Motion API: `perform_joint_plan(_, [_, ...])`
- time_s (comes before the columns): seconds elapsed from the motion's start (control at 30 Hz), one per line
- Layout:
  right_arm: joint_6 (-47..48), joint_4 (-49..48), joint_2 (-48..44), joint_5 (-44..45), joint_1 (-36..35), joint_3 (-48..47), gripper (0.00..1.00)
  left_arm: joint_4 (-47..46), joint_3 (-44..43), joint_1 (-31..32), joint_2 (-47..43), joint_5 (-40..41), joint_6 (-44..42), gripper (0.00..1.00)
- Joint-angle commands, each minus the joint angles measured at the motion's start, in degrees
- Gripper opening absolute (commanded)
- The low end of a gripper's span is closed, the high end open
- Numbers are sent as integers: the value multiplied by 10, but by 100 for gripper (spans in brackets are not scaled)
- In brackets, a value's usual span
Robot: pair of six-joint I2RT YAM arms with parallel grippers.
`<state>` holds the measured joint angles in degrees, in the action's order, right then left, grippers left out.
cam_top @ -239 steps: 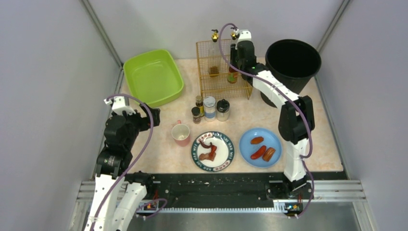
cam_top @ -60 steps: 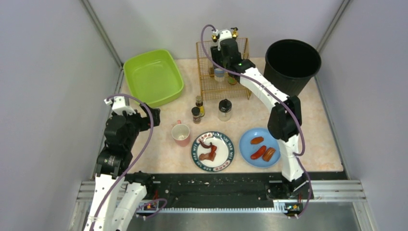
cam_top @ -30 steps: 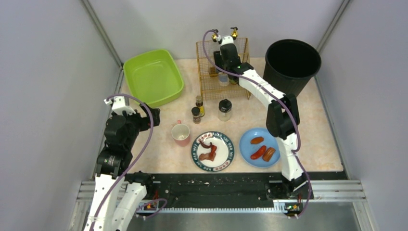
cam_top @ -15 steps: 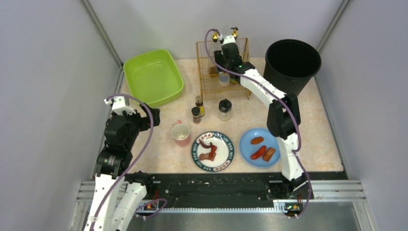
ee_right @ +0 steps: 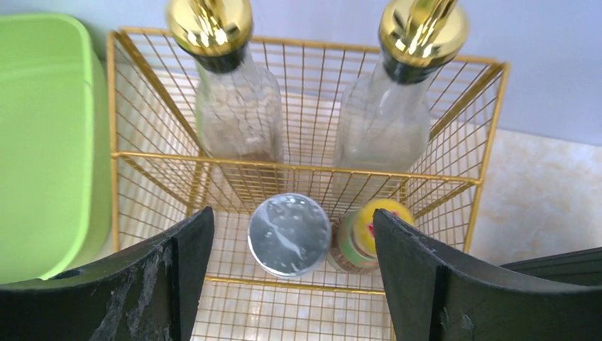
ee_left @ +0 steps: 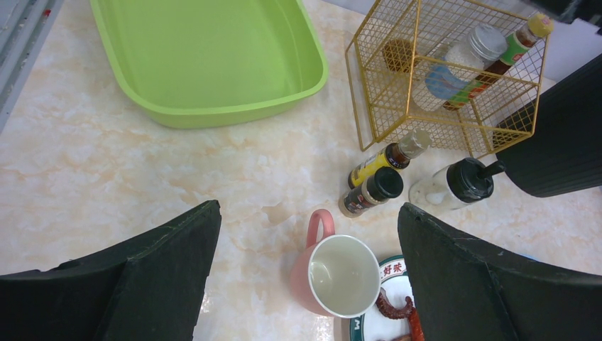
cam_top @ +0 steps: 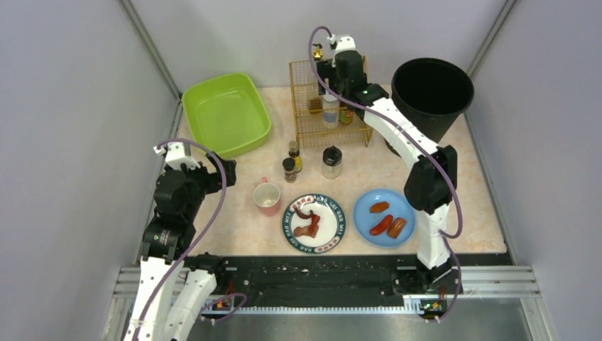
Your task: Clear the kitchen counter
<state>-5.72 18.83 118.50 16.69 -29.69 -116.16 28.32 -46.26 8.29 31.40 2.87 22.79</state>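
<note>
While the right pincer (ee_right: 291,217) hangs spread wide above the gold wire rack (ee_right: 319,44), a silver-lidded jar (ee_right: 289,234) stands in the rack beneath its gap, clear of both fingers, with a yellow-capped bottle (ee_right: 370,222) just beside it toward the right finger. The left pincer (ee_left: 309,207) is likewise spread and grasps nothing. The kitchen counter (ee_left: 106,177) lies below it, with a pink mug (ee_left: 341,277) under its gap.

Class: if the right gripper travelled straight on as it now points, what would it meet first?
Probably the silver-lidded jar in the gold wire rack: it sits centred ahead of the right gripper; depth is unclear.
</note>
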Motion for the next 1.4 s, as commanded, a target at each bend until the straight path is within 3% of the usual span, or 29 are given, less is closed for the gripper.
perform_joint_plan(0.0, [22,-1,-74,22,-29,-3,81,-10,-4,-1,1,6,-5,99])
perform_joint_plan(0.2, [42,-1,-147,21,-77,55,81,-11,-4,-1,0,5,-5,99])
perform_joint_plan(0.47, [7,-23,-249,-46,-128,218,80,-11,-4,0,-2,-3,-2,99])
perform_joint_plan(0.67, [-13,-51,-294,-8,-132,332,80,-12,-4,0,-5,-5,-1,99])
perform_joint_plan(0.93, [-30,-59,-285,27,-132,402,81,-13,-3,0,-9,-10,1,99])
perform_joint_plan(1.13, [-44,-66,-256,49,-128,413,85,-13,-4,0,-12,-9,1,99])
perform_joint_plan(1.2, [-53,-67,-243,38,-125,412,92,-13,-3,0,-12,-10,1,99])
perform_joint_plan(1.37, [-79,-78,-221,26,-116,416,94,-13,-3,0,-12,-10,1,99])
